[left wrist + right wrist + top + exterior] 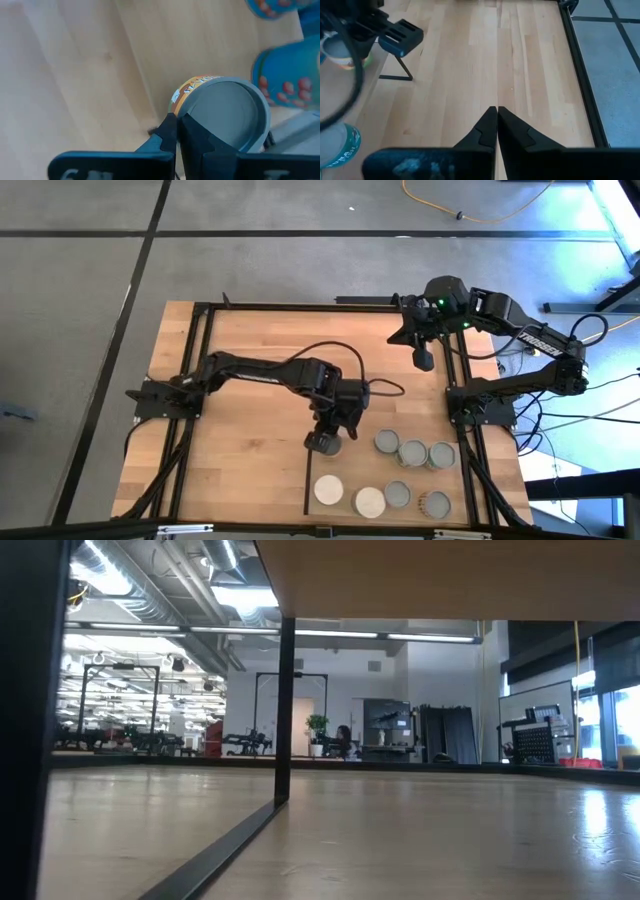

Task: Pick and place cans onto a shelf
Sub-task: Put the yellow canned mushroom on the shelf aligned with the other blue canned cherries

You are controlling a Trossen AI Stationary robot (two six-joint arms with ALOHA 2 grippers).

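Cans [412, 452]: seven already parked on the shelf [345, 480], near right. Left gripper [324, 443] jaws shut, empty, by another can [220, 112] just over its edge. Right gripper [424, 362] closed, empty, far right.

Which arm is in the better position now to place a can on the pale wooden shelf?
The left. Its gripper is shut and empty by an orange-labelled tin with a grey top, at the edge of the shelf where seven other cans stand. The right gripper hangs shut and empty near the table's far edge.
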